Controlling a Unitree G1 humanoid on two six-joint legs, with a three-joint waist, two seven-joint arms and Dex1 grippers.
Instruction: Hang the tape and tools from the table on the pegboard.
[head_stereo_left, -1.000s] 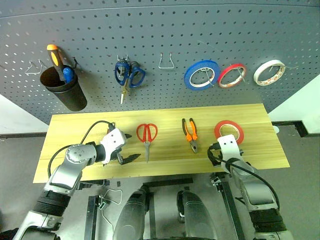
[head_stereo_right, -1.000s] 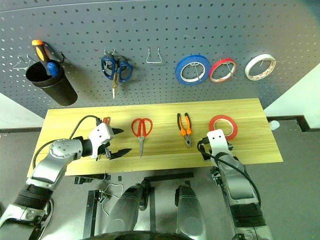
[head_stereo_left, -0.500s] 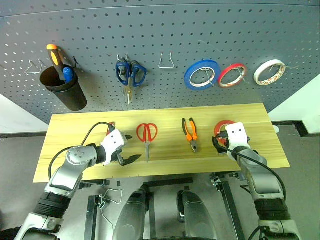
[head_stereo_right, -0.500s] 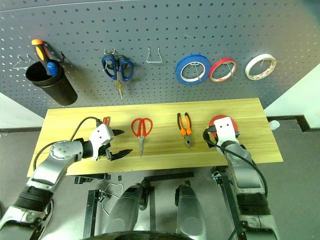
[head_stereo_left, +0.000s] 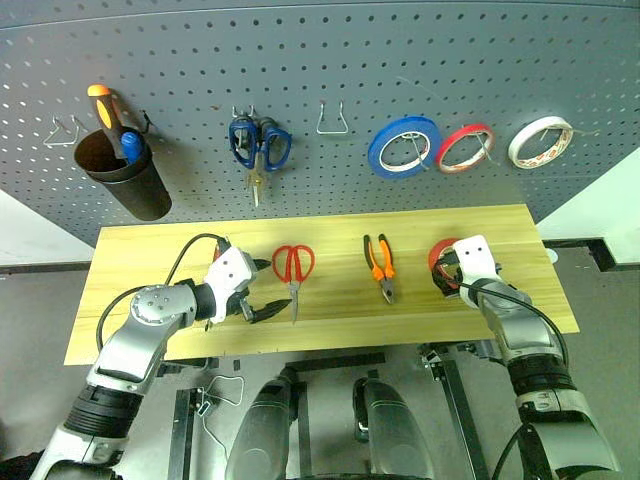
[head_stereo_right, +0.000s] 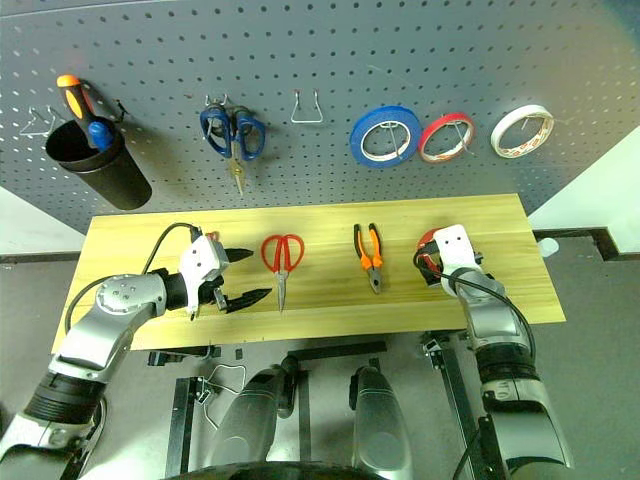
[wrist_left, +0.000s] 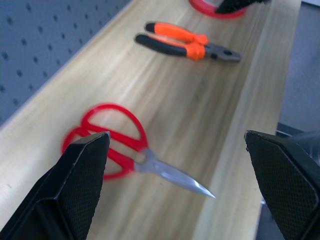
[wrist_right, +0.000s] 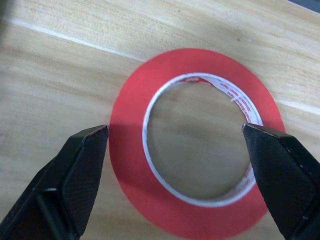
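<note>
On the left, the left end effector hangs over the near left part of the desk, its two fingers spread wide and holding nothing. Just to its right lie the red-handled scissors, flat, loops toward the pegboard and blades pointing at the near edge. For that arm the sound approach looks like a descent onto the pivot where blades meet loops, so the tool hangs steady once lifted.

Farther right the pliers lie flat near the middle of the desk, jaws toward the near edge, untouched.

On the right, the right end effector is poised directly above the red tape, fingers spread and empty, one either side of the ring. The ring lies flat on the wood, so squeezing its outer edge would probably slip. Better, I judge, to drop one finger inside the hole and one outside, pinching the band.

Up on the pegboard, the bare wire hook stands between the blue-handled scissors and the blue roll, free for a tool.
</note>
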